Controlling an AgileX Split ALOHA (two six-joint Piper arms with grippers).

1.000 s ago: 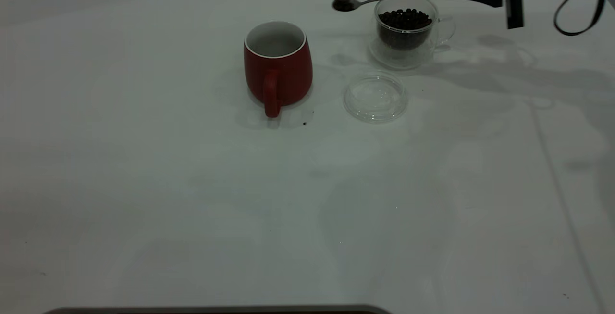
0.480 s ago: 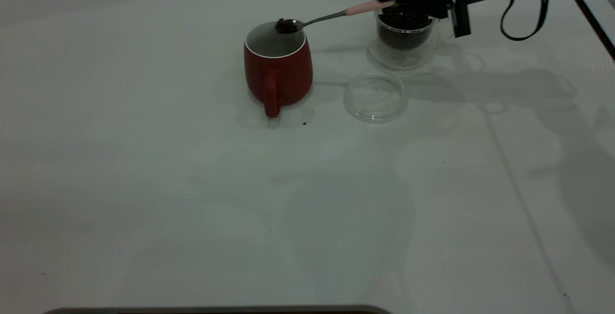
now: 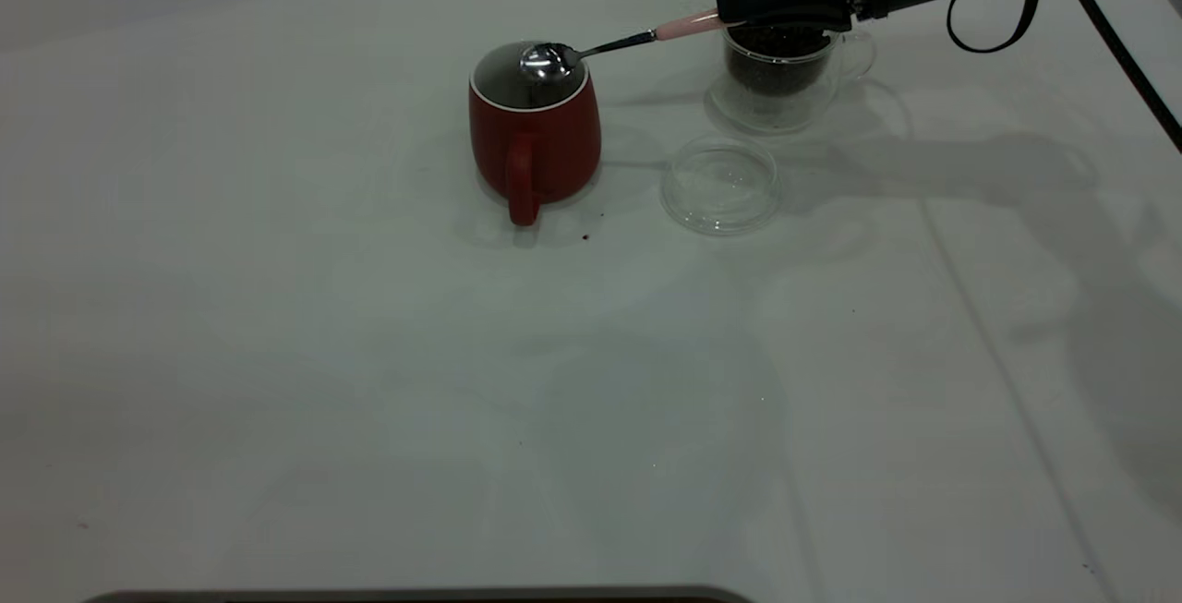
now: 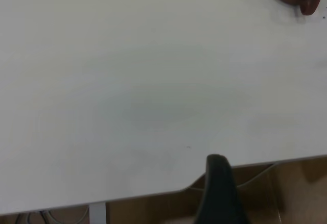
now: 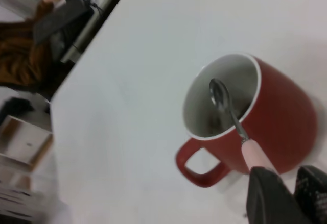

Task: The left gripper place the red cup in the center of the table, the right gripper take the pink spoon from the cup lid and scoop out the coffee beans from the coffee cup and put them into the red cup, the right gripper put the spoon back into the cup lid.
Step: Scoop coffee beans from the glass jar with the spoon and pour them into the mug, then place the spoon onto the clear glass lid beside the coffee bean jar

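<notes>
The right tool pinches the pale end of the pink spoon between its 2 fingers, above the coffee cup. The spoon reaches across to the red cup, and its shiny bowl hangs over the cup's mouth, turned so that the metal shows bare (the right wrist view shows it inside the rim). The red cup stands upright near the middle of the table, its handle toward the near edge. The coffee beans fill the coffee cup, which stands beside the red cup. The cup lid lies flat on the table between the 2 cups, a little nearer. The left tool is parked at the table edge, well apart from the red cup; I cannot tell how its fingers stand.
</notes>
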